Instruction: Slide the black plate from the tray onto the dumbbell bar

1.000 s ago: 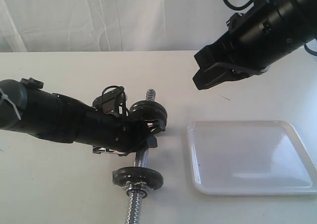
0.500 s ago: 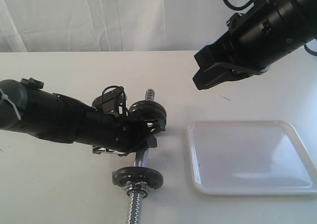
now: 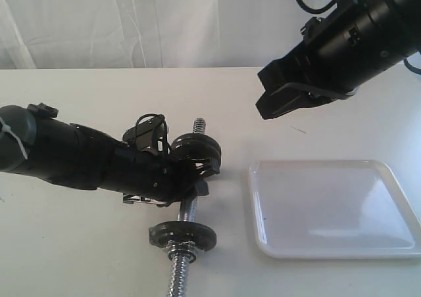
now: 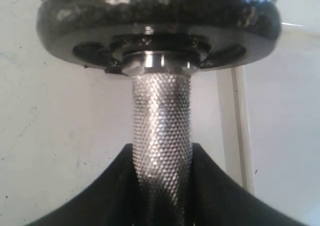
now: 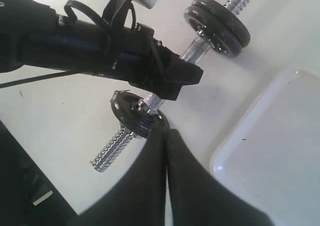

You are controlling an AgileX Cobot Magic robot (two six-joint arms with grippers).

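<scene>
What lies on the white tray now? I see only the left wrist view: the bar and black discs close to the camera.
Observer: Nothing; the exterior view shows the tray bare.
Operator: Where is the right claw?
Observer: The right claw hangs shut in the air, holding nothing.
Operator: Has the other end of the bar a disc?
Observer: Yes, the dumbbell bar carries a single black disc there.
</scene>
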